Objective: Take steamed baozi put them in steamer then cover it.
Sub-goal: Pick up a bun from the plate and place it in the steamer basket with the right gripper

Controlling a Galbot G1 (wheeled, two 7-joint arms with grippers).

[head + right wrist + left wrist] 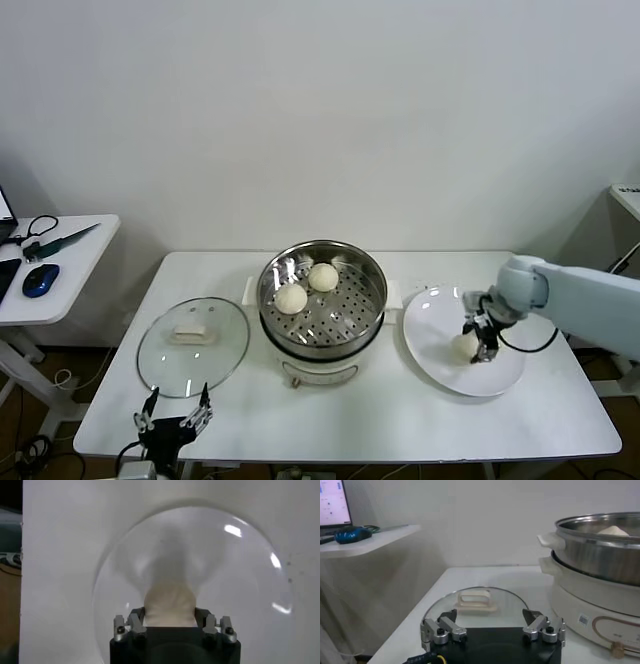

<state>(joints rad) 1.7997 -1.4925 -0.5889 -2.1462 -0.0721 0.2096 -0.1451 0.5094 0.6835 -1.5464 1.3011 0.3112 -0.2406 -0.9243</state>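
The steel steamer (370, 268) stands mid-table on its cream base and holds two baozi (291, 298) (322, 277). My right gripper (478, 340) is shut on a third baozi (464, 346) over the white plate (435, 320). In the right wrist view the fingers press both sides of that bun (169, 605) above the plate (240, 580). The glass cover (193, 345) lies flat to the left of the steamer. My left gripper (175, 412) is open and empty just in front of the cover (475, 605). A fourth baozi is not in view.
A side table with a blue mouse (40, 280) stands at the far left. Another surface (628, 200) shows at the far right edge. The steamer (600, 545) rises close beside the left gripper (492, 622).
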